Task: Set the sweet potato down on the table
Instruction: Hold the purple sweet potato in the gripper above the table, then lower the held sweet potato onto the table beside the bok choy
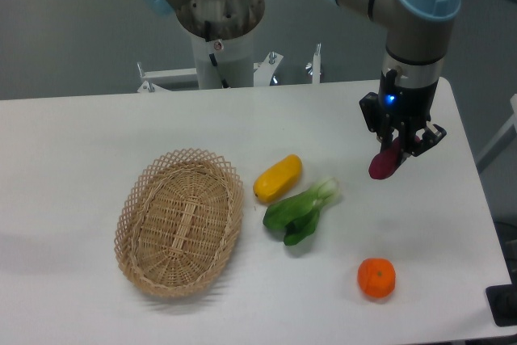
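Sweet potato, small, elongated, dark magenta-purple, smooth-skinned (383, 162): gripped at its upper end by the black two-finger pincer (397, 145) of the grey arm with pale blue joint caps (420, 6); the tuber hangs tilted, lower end pointing down and left, over the right part of the large flat white matte tabletop (81, 143); its tip is well clear of the surface; pincer fingers narrowed onto the tuber, a blue light lit on the wrist above them.

Oval woven wicker basket, tan (179, 221): on the left half of the tabletop, nothing visible inside.

Yellow oblong vegetable (278, 178): lying just right of the basket rim, angled up to the right; apart from the tuber.

Leafy green vegetable with pale stem (300, 210): immediately below and right of the yellow one, near or touching it.

Round orange fruit (376, 277): near the front right of the tabletop, well below the pincer, apart from everything else.
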Tool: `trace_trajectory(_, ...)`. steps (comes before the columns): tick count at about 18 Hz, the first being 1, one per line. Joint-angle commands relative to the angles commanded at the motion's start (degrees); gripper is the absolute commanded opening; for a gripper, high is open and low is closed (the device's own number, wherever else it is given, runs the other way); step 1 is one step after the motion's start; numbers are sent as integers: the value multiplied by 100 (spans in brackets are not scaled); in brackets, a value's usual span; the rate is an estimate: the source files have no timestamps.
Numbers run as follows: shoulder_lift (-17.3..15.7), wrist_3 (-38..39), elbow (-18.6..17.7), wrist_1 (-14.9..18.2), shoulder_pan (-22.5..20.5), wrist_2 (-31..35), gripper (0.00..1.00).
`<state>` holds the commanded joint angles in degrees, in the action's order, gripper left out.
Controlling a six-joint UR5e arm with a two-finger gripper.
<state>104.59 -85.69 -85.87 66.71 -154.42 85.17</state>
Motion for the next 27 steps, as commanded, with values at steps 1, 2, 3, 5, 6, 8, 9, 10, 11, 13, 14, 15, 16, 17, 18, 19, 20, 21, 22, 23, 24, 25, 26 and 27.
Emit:
trace_trajectory(1,35,0,-9,-17,0,0,15)
trace_trajectory(2,53,0,-35,-105,0,0,15)
trace_trajectory(3,70,9,-96,-236,9,0,15)
trace_trajectory(5,70,9,-219,-474,9,9,15)
trace_trajectory(6,70,9,-255,-544,9,9,15)
trace_trajectory(8,88,-52,-360,-702,-9,18,15)
trace_trajectory(9,97,-61,-430,-816,-17,18,15)
trace_trajectory(10,166,-62,-483,-974,-18,18,15)
trace_trajectory(11,228,-27,-510,-1167,-18,18,15)
trace_trajectory(13,404,17,-588,-1484,0,35,15)
trace_trajectory(14,483,26,-659,-1659,0,35,15)
trace_trajectory(15,571,18,-711,-1861,0,35,15)
trace_trajectory(16,650,26,-756,-2037,0,35,15)
trace_trajectory(17,729,26,-817,-2187,0,44,15)
trace_trajectory(18,825,26,-835,-2310,9,53,15)
trace_trajectory(19,922,26,-852,-2399,17,62,15)
trace_trajectory(20,984,18,-870,-2495,18,70,15)
trace_trajectory(21,1054,9,-888,-2557,18,70,15)
trace_trajectory(22,1107,-43,-923,-2575,18,70,15)
trace_trajectory(23,1177,-53,-940,-2584,18,70,15)
trace_trajectory(24,1256,-61,-958,-2645,18,70,15)
trace_trajectory(25,1344,-88,-1010,-2733,18,79,15)
trace_trajectory(26,1415,-175,-1063,-2847,18,79,15)
trace_trajectory(27,1450,-263,-1090,-2917,9,79,15)
